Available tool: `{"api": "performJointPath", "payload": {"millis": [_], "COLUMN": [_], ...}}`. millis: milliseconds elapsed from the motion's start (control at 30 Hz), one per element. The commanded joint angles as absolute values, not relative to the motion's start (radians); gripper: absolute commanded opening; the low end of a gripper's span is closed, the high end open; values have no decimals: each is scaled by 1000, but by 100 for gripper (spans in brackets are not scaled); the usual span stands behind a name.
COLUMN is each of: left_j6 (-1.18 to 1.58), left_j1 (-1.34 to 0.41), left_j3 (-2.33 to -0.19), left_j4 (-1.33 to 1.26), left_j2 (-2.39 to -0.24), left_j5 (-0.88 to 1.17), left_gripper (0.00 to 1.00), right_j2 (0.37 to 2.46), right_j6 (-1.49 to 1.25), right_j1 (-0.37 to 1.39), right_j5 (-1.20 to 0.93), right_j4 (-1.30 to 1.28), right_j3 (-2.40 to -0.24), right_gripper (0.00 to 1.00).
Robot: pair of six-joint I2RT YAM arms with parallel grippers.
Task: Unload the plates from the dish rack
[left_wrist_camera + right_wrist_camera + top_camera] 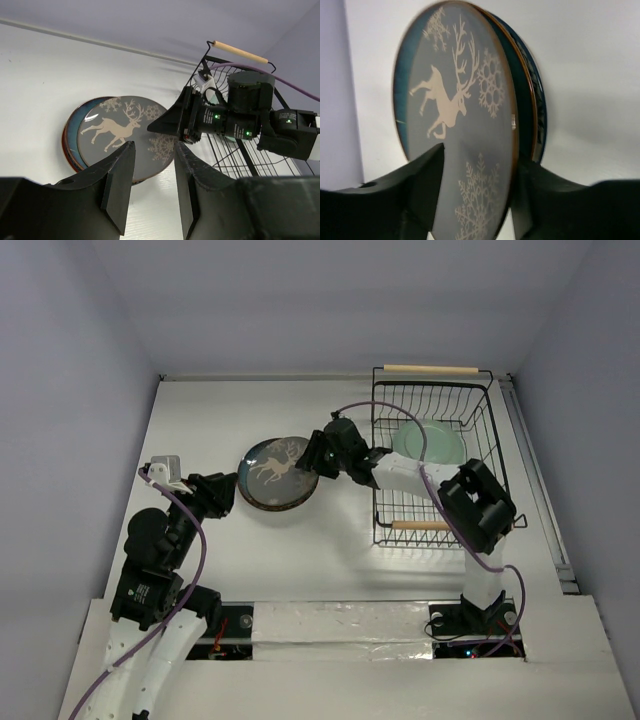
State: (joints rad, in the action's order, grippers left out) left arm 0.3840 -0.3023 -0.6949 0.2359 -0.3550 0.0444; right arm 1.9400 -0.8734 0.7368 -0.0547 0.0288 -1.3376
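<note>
A deer-patterned plate with a brown rim [275, 472] [125, 132] [465, 100] tops a stack left of the dish rack [492, 430]. A dark teal plate [75, 131] and a red rim [65, 146] show beneath it. My right gripper [318, 453] [479, 160] straddles the deer plate's right edge, one finger on its face and one under it, shut on it. That edge sits slightly off the stack. A mint green plate [428, 443] lies in the rack. My left gripper [222, 492] [154, 146] is open and empty, just left of the stack. The white floral plate does not show.
The rack's wooden handles stand at its far end [430, 369] and near end [420, 525]. The right arm [480, 505] reaches across the rack's middle. White walls close in the table on the left, back and right.
</note>
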Motion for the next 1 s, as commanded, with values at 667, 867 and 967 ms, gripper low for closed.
{"api": "performJointPath", "payload": {"millis": [667,867,967], "left_j6": [390,388,388], "left_j1": [-308,-308,-308], "left_j3": [-686,-686,-686], "left_j4": [189,190,190], "left_j2": [-339,-339,-337], "left_j5": [52,51,55], "left_gripper": [34,34,34], "right_j2": [1600,1439,1361], "right_j6": [-436,-397,-367], "right_j1": [827,812,727], "right_j5": [112,339,448], "right_j4": [-457,-517,-532], "right_j3": [-1356,-1394,-1401], "right_gripper": [100,20,1]}}
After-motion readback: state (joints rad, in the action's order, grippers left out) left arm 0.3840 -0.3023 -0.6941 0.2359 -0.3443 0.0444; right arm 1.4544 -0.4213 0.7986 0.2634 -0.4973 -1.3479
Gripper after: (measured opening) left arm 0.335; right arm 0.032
